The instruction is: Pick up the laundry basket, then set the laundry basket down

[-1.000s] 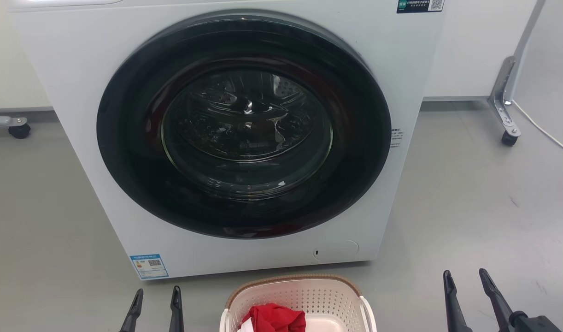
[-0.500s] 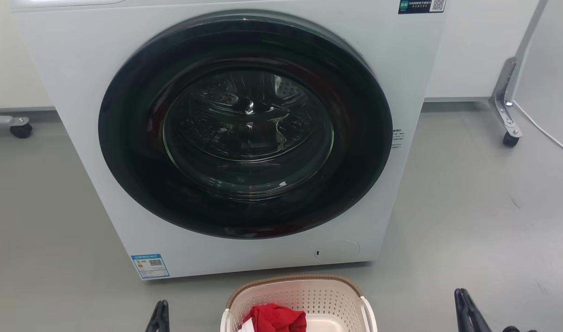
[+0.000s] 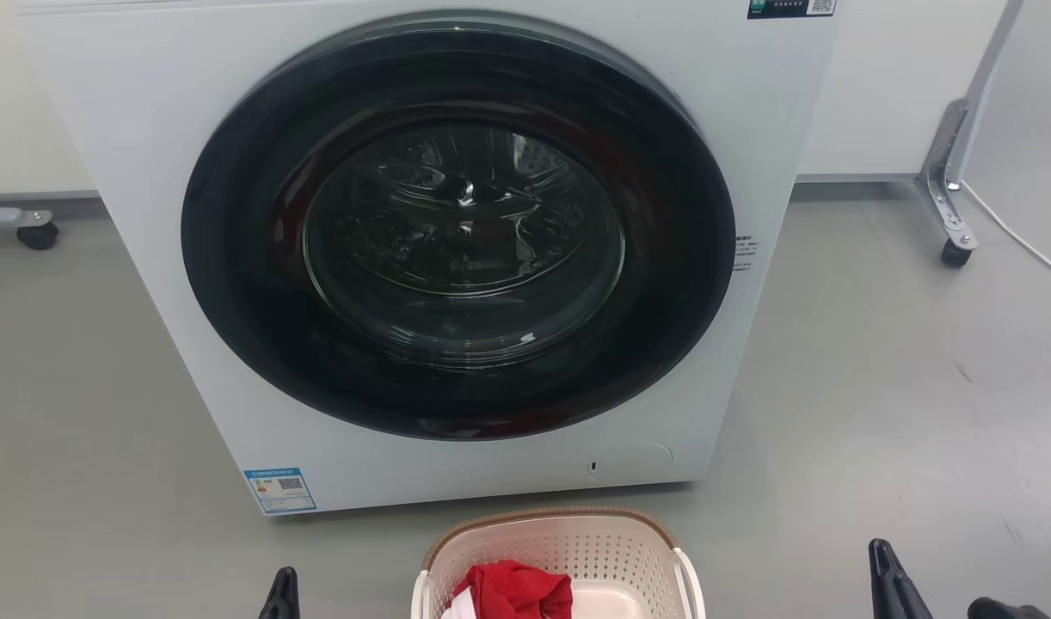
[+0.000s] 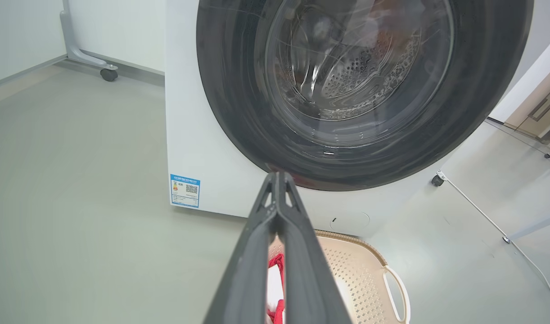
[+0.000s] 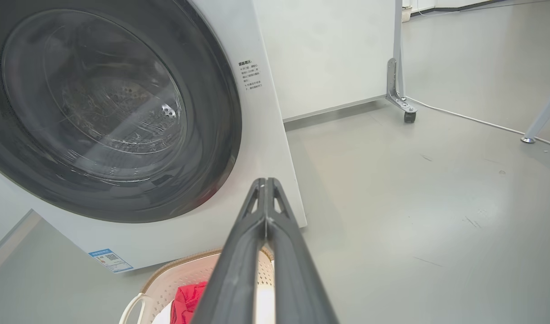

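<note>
White front-loading washing machine (image 3: 147,129), round dark glass door (image 3: 461,232) shut, blue energy label (image 3: 279,490) at lower left corner, round filter hatch (image 3: 633,462) below door, red garment (image 3: 517,589) in front, grey floor (image 3: 878,387), castered metal stand leg (image 3: 951,206), white cable (image 3: 1024,249) beside it.

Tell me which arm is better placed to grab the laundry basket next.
Left, narrowly. In the head view the left end effector sits closer to the laundry basket than the right end effector. Both are shut, so either must open first.

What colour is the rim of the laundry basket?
The basket has a brown, woven-look rim; the head view shows it best.
</note>
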Tool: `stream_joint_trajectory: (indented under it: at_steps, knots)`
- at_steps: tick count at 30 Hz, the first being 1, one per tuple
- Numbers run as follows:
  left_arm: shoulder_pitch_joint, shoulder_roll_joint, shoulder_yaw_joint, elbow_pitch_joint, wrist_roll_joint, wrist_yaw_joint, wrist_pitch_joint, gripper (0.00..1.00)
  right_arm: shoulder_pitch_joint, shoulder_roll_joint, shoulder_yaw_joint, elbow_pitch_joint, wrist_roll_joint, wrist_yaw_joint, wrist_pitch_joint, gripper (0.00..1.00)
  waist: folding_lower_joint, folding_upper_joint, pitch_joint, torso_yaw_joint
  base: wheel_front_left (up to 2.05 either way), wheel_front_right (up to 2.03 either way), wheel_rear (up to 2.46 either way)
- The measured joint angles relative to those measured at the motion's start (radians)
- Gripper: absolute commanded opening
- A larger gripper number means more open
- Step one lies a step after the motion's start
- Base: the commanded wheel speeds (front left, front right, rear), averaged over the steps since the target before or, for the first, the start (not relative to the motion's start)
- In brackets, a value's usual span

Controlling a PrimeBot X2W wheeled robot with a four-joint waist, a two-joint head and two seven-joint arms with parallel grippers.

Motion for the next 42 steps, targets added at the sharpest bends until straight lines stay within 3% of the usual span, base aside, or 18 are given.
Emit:
stream_joint_trajectory:
  at_steps: [42]
  knots:
    - [-0.111, -0.03, 0.129, 0.081, -0.531, -0.105, 0.132, 0.0, -0.113, 0.061, -0.162, 0.078, 0.557, 0.105, 0.156, 0.0, 0.0, 0.0, 0.035, 0.004, 0.0, 0.0, 0.0]
